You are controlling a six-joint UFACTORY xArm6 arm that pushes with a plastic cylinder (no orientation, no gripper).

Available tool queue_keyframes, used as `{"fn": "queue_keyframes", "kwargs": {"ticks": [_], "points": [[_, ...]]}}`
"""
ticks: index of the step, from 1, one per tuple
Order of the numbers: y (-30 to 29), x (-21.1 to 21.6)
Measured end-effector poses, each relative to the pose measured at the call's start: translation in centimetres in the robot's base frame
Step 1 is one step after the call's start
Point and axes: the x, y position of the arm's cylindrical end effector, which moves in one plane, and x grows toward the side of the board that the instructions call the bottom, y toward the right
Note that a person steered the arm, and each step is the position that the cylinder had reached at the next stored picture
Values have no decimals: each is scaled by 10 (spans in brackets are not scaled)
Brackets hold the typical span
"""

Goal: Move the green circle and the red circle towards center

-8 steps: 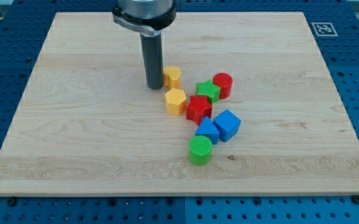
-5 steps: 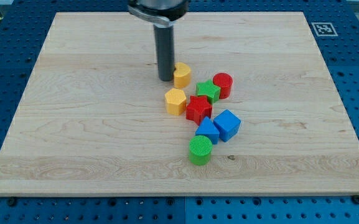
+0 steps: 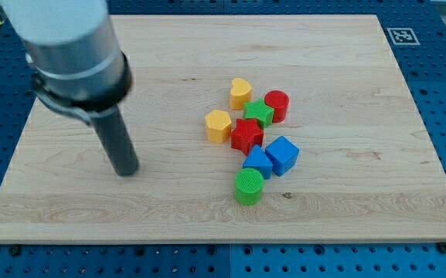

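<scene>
My tip [image 3: 127,171] is sitting well left of red star [image 3: 246,134], touching nothing; no claw. Green circle [image 3: 249,186] below, red circle [image 3: 277,106] upper-right: both still where they were.

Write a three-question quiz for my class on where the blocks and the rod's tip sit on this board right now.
1. True or false: my tip touches the green circle.
2. Which block lies nearest the view's bottom: A red circle, B green circle, C red star?
3. Fill in: the green star sits between the red circle and a ____ block.

Key: 1 false; 2 B; 3 yellow.
</scene>
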Motion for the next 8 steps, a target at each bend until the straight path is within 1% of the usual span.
{"fn": "queue_keyframes", "kwargs": {"ticks": [1, 2, 3, 4, 5, 7, 8], "points": [[59, 39], [119, 45], [166, 33], [188, 5], [188, -27], [190, -52], [190, -83]]}}
